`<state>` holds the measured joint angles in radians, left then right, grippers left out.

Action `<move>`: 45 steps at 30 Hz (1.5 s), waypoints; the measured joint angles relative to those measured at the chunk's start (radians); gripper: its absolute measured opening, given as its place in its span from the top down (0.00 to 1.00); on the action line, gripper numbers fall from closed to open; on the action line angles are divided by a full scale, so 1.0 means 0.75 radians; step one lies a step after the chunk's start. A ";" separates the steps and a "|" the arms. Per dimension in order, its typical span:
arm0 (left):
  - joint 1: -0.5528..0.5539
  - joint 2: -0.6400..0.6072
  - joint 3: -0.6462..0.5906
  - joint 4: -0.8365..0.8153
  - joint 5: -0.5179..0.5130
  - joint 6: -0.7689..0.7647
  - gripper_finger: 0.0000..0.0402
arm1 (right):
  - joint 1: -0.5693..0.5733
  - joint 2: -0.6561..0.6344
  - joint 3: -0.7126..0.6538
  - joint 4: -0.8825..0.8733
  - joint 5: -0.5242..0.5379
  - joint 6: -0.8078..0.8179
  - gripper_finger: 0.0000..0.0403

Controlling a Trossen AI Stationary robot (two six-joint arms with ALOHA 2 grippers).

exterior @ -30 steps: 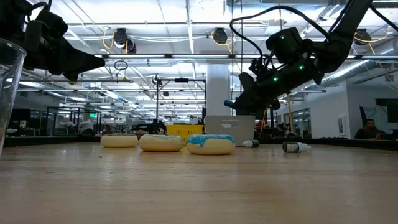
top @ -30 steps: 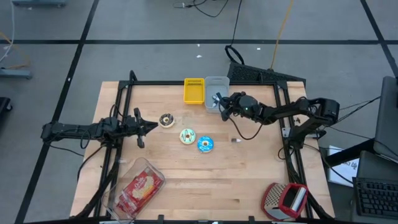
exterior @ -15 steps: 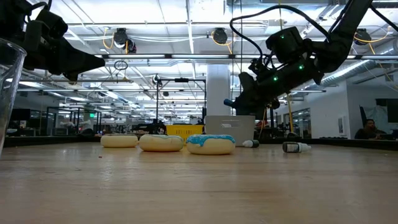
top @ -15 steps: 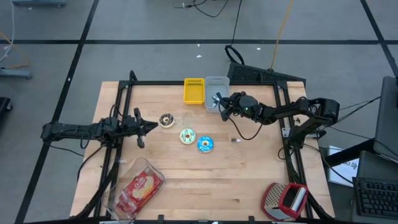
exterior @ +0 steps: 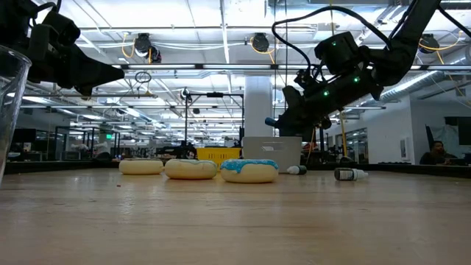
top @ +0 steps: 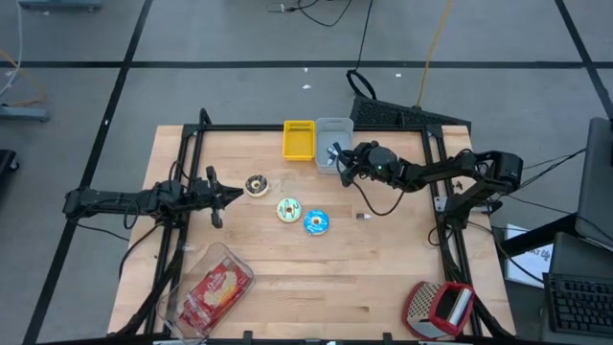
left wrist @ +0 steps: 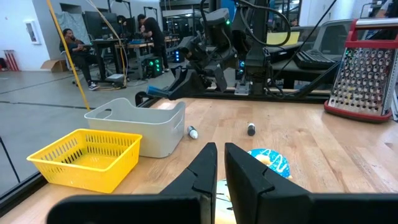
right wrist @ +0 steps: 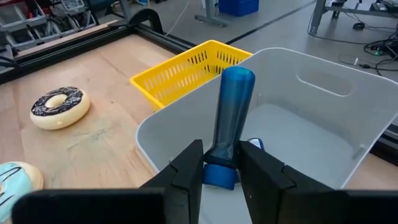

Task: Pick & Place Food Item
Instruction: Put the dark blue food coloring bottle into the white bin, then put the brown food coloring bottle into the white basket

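The right end effector (right wrist: 219,163) is clamped on a blue tube (right wrist: 231,115) over the grey bin (right wrist: 323,124). Lower it first, then let go gently. The left end effector (left wrist: 220,163), fingers together, waits.

"Does anything move since a moment ago?"

"No. Seen from above and from the table top, every spot looks the same."

"Not even the right gripper (right wrist: 221,152)?"

"No. It is in the same place, and so is the blue tube (right wrist: 231,112) between its fingers."

"And the left gripper (left wrist: 219,149)?"

"It does not move either. I can find no change at all."
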<state>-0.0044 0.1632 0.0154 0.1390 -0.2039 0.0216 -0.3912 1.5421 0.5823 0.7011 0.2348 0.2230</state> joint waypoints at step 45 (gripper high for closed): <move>0.000 0.000 0.000 0.000 -0.001 -0.001 0.92 | 0.048 -0.001 -0.001 0.153 -0.167 -0.005 0.60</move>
<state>-0.0043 0.1631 0.0154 0.1390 -0.2043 0.0212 -0.3553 1.5417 0.5816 0.8157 0.1095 0.2193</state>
